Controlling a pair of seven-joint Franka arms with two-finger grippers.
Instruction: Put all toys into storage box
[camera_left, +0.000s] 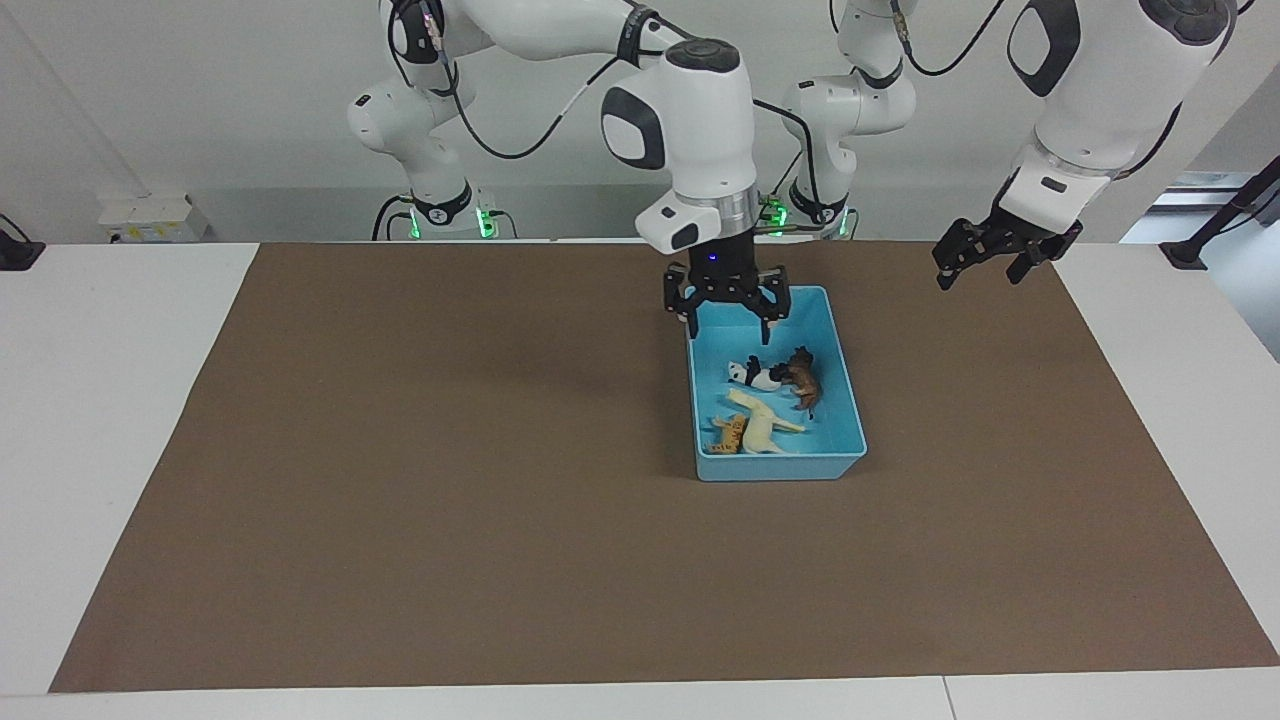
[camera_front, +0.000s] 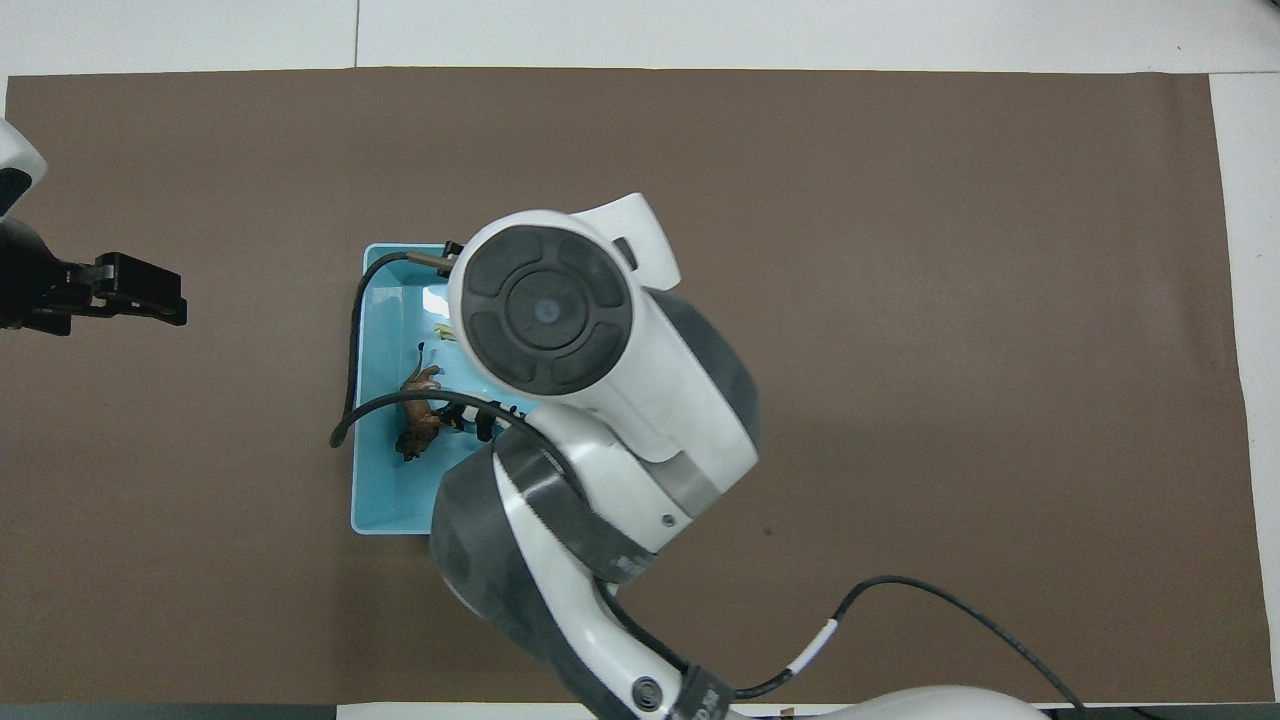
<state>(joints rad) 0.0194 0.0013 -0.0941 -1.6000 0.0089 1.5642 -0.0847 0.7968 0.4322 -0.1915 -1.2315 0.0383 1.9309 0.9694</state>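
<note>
In the facing view, the rectangular light-blue plastic storage box (camera_left: 845, 385) with low walls sat on the brown mat (camera_left: 400, 480) that covered the middle of the white surface (camera_left: 110, 400), nearer to the left arm's end than the mat's centre and toward the robots' side. All four small plastic animal toys lay inside it: the black-and-white panda (camera_left: 752, 375) touching the brown animal (camera_left: 803, 378) in the half nearer to the robots, and the cream-white horse (camera_left: 762, 422) on its side just beside the orange striped tiger (camera_left: 729, 435) in the half farther from them. The right pincer (camera_left: 729, 318) hung over the box's end farthest from the robots, its black fingers (camera_left: 692, 312) spread wide, pointing down and holding nothing, clear of the toys. The left pincer (camera_left: 985, 262) hovered in the air near the middle of the mat's edge at the left arm's end, well apart from the box, where that arm waited; its fingers were parted and empty. In the overhead view, the right arm's large white wrist covered much of the storage box (camera_front: 385, 500), hiding its own pincer along with most of the toys. Only the brown animal (camera_front: 418, 418) showed clearly on the box floor, with a dark bit of the panda (camera_front: 462, 418) just beside it under a black cable (camera_front: 352, 340) that looped across the box. The left pincer (camera_front: 170, 303) reached in from the view's edge over bare mat (camera_front: 900, 300), again well apart from the box.
</note>
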